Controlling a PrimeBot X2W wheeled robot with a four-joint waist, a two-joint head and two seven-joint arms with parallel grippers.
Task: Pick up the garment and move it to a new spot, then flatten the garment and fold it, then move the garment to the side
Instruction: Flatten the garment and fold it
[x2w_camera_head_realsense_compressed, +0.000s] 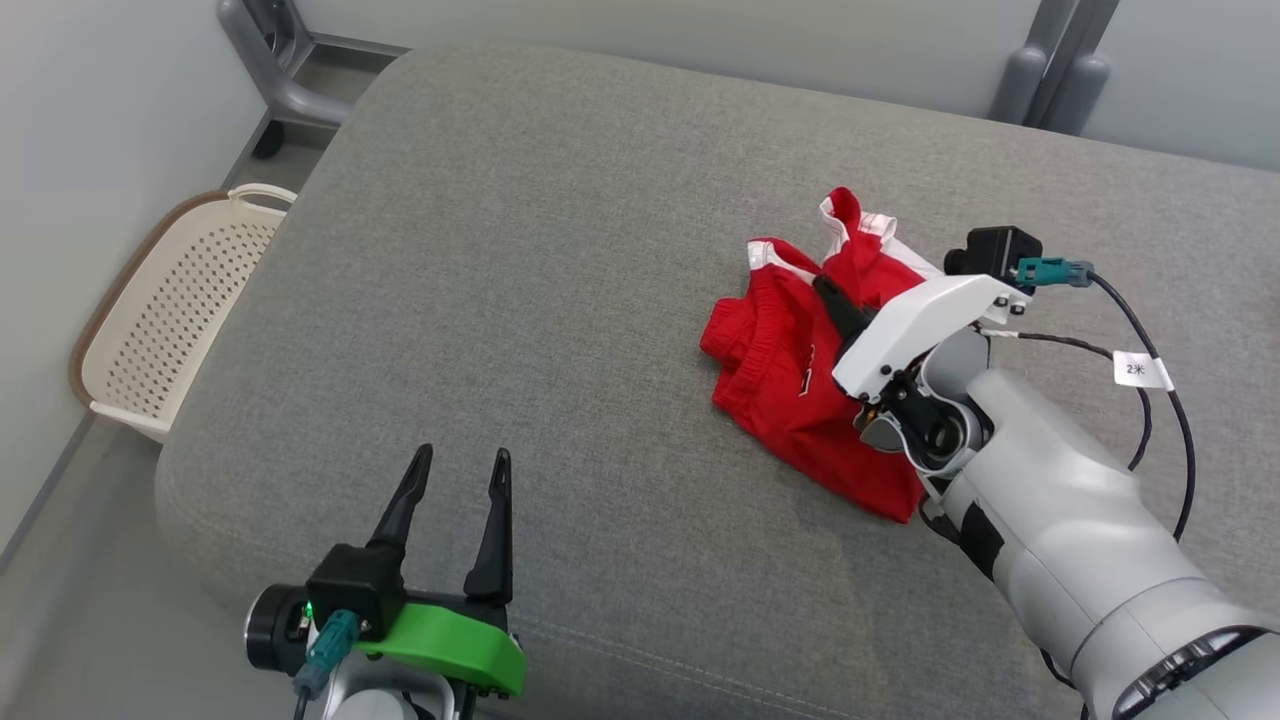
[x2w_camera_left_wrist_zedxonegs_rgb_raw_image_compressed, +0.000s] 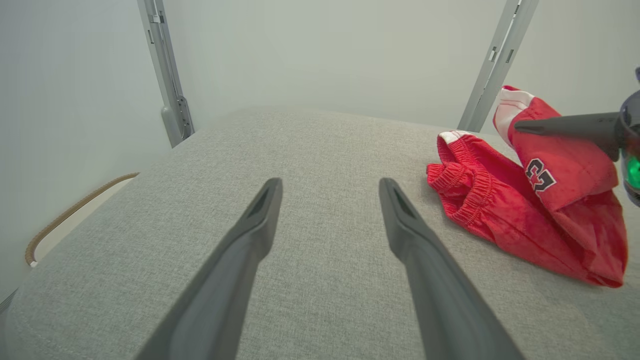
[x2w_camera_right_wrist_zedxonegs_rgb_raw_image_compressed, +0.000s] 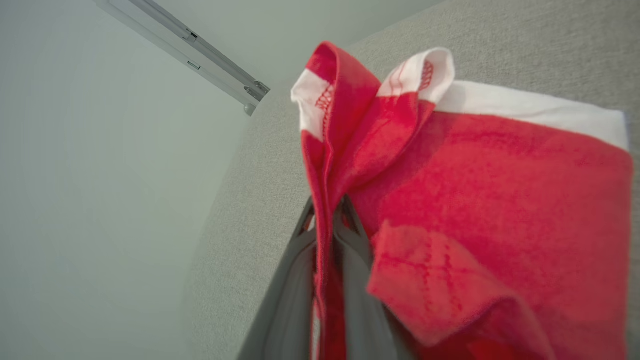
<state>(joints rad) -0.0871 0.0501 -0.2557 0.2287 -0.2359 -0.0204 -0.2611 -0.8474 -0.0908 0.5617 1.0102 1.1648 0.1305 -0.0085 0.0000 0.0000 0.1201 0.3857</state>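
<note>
Lying crumpled on the grey cushion (x2w_camera_head_realsense_compressed: 520, 300), right of its middle in the head view, the garment (x2w_camera_head_realsense_compressed: 780, 400) is a pair of red shorts. It has a gathered elastic waistband along its left edge, white bands at the leg hems, and a black-and-white number mark on one leg, which is plainest in the left wrist view. Most of the cloth rests on the cushion in loose folds. One hem corner stands up in a peak, its white trim and red stitching curled over.

The right gripper (x2w_camera_head_realsense_compressed: 828, 290) has its two dark fingers pressed together on that raised fold. In the right wrist view a thin ridge of red fabric runs up between the fingers and flares out above their tips, while more of the leg bunches to the right of them, doubled over itself.

The left gripper (x2w_camera_head_realsense_compressed: 463, 458) sits near the cushion's front-left edge, well apart from the garment, its fingers spread wide over bare grey fabric. A cream perforated basket (x2w_camera_head_realsense_compressed: 170, 310) stands on the floor beside the cushion's left end.
</note>
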